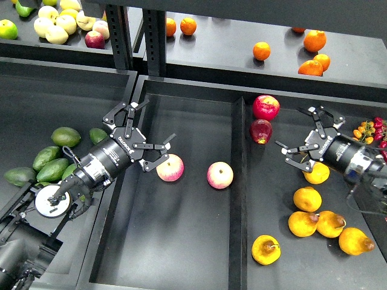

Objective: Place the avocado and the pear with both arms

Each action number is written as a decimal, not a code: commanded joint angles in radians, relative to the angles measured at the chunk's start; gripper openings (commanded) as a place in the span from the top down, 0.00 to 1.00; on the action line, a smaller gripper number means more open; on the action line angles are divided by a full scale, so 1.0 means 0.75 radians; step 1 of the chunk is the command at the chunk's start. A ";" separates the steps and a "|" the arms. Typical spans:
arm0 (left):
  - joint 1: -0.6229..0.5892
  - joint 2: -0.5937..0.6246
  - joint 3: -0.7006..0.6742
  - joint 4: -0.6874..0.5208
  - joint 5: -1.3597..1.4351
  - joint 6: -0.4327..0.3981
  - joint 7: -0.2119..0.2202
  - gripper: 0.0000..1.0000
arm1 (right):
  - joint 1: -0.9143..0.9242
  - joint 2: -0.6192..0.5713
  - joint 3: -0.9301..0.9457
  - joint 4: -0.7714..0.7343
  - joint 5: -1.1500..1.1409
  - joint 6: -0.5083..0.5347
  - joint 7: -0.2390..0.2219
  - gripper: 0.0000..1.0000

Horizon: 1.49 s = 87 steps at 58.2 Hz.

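Black trays under a fruit shelf are being viewed. Nothing is being carried: the left gripper, spread wide and empty, is being held beside an apple, the avocado lying behind it; the right gripper, likewise wide, is being held above the pear. Both placements seem outstanding.

1. Green egg-shaped avocados lie at the frame's left.
2. Two round pink-yellow apples lie in the centre bin.
3. Golden-yellow pears cluster lower right; small oranges sit on the upper shelf.
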 commanded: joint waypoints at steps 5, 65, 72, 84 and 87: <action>0.000 0.000 -0.016 -0.005 -0.001 -0.002 -0.005 0.01 | -0.031 0.237 0.213 0.001 -0.010 0.000 0.000 0.01; 0.049 0.000 -0.018 -0.077 -0.058 -0.017 -0.087 0.01 | -0.427 0.351 0.478 0.219 -0.460 0.000 0.363 0.00; 0.053 0.000 -0.012 -0.079 -0.060 -0.019 -0.089 0.01 | -0.474 0.351 0.478 0.250 -0.514 0.000 0.361 0.00; 0.051 0.000 -0.006 -0.093 -0.060 -0.021 -0.128 0.01 | -0.505 0.351 0.481 0.316 -0.528 0.000 0.361 0.00; 0.051 0.000 -0.004 -0.095 -0.060 -0.019 -0.130 0.01 | -0.509 0.351 0.485 0.326 -0.534 0.000 0.361 0.01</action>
